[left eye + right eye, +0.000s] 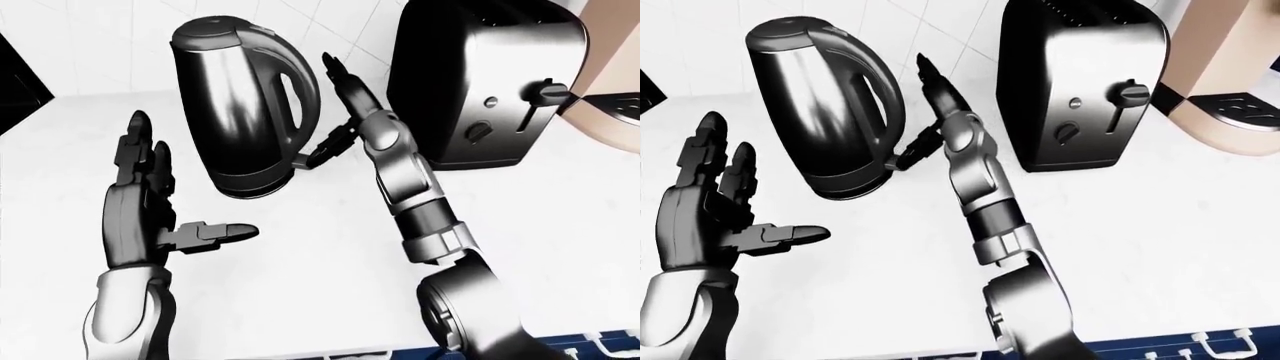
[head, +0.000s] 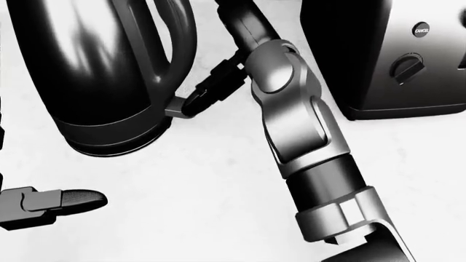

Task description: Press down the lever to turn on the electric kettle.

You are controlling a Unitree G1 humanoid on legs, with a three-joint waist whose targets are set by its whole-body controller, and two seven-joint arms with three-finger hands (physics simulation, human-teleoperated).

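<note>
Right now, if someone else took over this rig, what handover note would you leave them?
Right robot hand: open, one fingertip on the lever at the foot of the electric kettle; the fingertip covers the lever's end.
Left robot hand: open, idle, left of the kettle, touching nothing.
Kettle stands upright on the white counter, toaster to its right.
Done: contact made.
Left: finish the press; whether it has latched cannot be seen.

Both hands' fingers (image 1: pixel 140 161) spread, right arm (image 1: pixel 400 180) outstretched.
</note>
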